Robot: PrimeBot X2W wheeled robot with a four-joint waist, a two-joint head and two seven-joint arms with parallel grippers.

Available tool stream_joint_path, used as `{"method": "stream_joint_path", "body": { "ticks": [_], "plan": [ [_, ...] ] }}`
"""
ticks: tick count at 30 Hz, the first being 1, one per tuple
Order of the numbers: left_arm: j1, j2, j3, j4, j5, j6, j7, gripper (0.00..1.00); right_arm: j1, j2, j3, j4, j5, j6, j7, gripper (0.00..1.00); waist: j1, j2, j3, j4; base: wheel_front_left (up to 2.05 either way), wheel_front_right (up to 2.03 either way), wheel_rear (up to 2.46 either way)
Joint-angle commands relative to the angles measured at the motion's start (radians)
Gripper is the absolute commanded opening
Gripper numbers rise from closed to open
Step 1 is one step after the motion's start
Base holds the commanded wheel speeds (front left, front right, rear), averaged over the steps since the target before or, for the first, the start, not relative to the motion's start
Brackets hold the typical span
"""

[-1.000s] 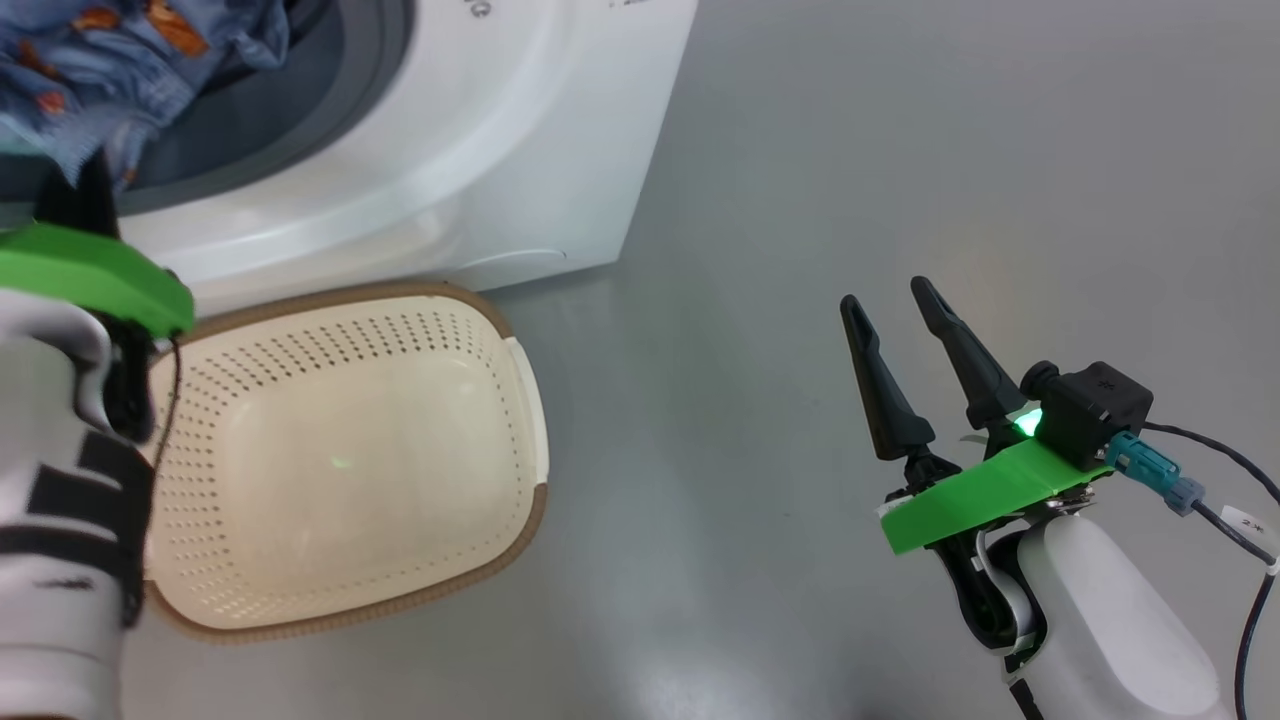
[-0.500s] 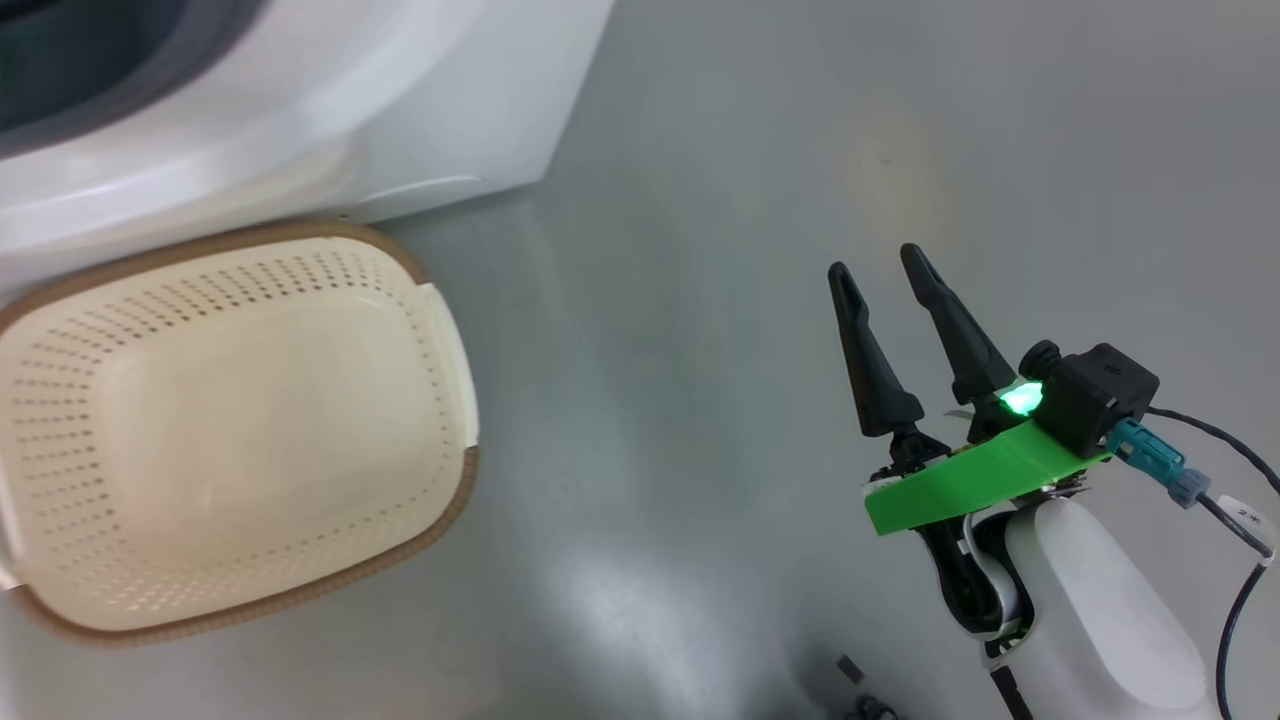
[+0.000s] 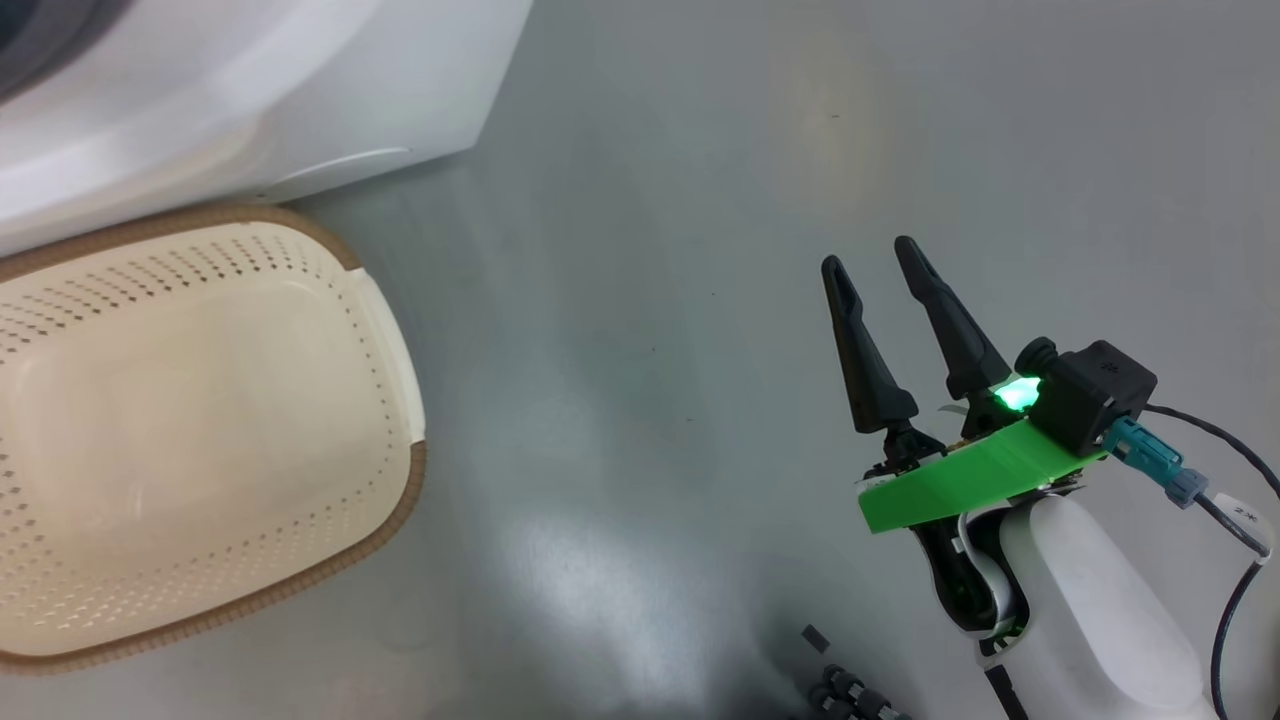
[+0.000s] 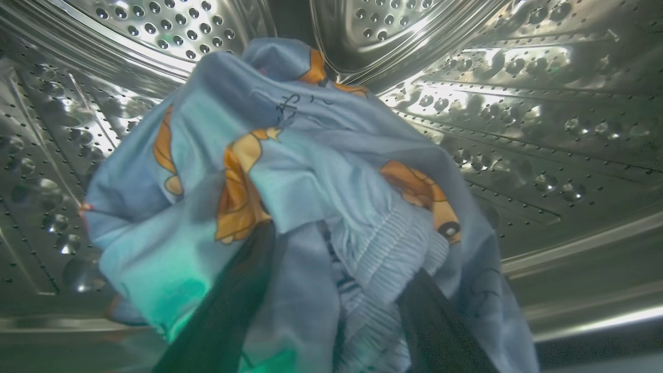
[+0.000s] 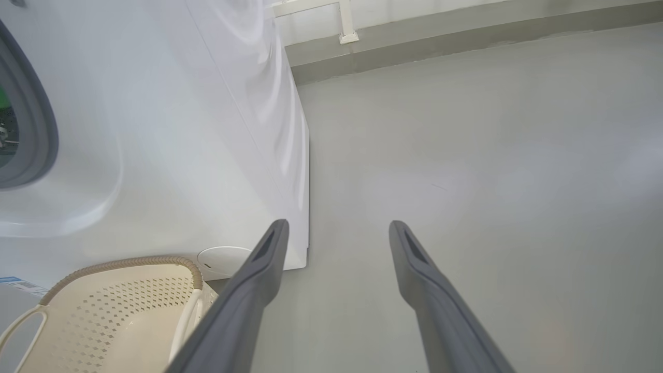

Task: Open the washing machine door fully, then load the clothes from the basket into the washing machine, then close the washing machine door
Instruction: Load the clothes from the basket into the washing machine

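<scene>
1. Inside the steel drum (image 4: 544, 103) of the washing machine (image 3: 300, 80), we see the clothes (image 4: 311, 171), blue with orange prints, bunched over our left gripper (image 4: 339, 254).
2. Its fingers (image 4: 222, 311) stand wide apart, with the cloth draped on and between them.
3. Our right gripper (image 3: 868, 255) hangs above the grey floor (image 3: 650, 300), jaws spread wide and holding nothing.
4. We find the basket (image 3: 390, 520) on the floor, just beside the machine's front.
</scene>
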Motion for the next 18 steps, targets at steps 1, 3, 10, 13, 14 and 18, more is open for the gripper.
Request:
{"method": "stream_joint_path", "body": {
  "ticks": [1,3,10,13,14,18],
  "plan": [
    [0.006,0.028,0.007,-0.012,-0.004,-0.001,0.005,1.00,0.006,0.002,0.022,-0.018,0.002,0.004,-0.008,1.00,0.0000,-0.0001,-0.012,0.013,0.00,0.00,0.00],
    [0.020,0.017,0.008,-0.009,-0.014,-0.004,-0.003,1.00,-0.001,0.002,0.022,-0.011,0.000,0.004,-0.008,1.00,0.0000,-0.0001,-0.022,0.023,0.00,0.00,0.00],
    [0.104,-0.019,0.005,-0.023,-0.046,-0.013,-0.132,1.00,-0.011,0.002,0.018,0.011,-0.011,0.004,-0.008,1.00,0.0000,-0.0001,-0.073,0.061,0.00,0.00,0.00],
    [0.152,-0.034,0.009,-0.028,-0.068,-0.015,-0.195,1.00,-0.015,-0.001,0.024,0.017,-0.012,0.004,-0.008,1.00,0.0000,-0.0001,-0.103,0.075,0.00,0.00,0.00],
    [0.170,-0.040,0.006,-0.032,-0.075,-0.015,-0.213,1.00,-0.016,-0.003,0.026,0.019,-0.011,0.004,-0.008,1.00,0.0000,-0.0001,-0.114,0.079,0.00,0.00,0.00],
    [0.252,-0.053,-0.023,-0.063,-0.095,-0.016,-0.266,1.00,-0.017,-0.011,0.037,0.034,-0.006,0.004,-0.008,1.00,0.0000,-0.0001,-0.165,0.099,0.00,0.00,0.00]
  ]
}}
